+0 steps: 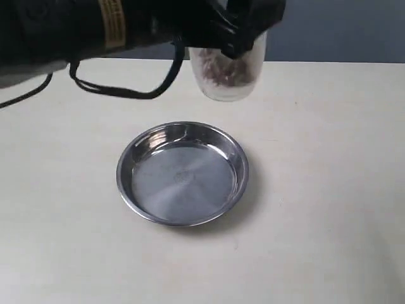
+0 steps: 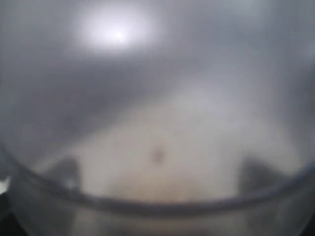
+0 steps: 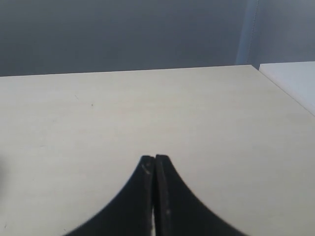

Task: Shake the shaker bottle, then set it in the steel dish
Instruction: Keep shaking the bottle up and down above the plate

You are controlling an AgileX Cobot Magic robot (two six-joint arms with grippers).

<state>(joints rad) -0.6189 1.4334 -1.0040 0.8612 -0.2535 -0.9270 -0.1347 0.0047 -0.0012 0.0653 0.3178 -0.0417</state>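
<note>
Exterior view: the pale table (image 1: 329, 215) fills most of the scene, and the black left arm (image 1: 63, 28) reaches in from the far left and crosses the top. The steel dish (image 1: 183, 183) sits flat at the table's centre, its shiny base facing up. Just beyond the dish's far rim and a little to the right is the shaker bottle (image 1: 223, 82), apart from the dish, with its brown-white granules blurred behind the frosted wall. The left gripper (image 1: 239, 37) hides the bottle's upper part and is clamped round it (which way the cap points cannot be told). A black cable (image 1: 120, 92) loops below the arm, just beyond the left half of the dish. In the left wrist view the bottle (image 2: 157, 147) fills the whole picture as a foggy blur close against the lens. In the right wrist view the right gripper (image 3: 155, 167) has its two dark fingers pressed flat together, over the table (image 3: 147, 108)
</note>
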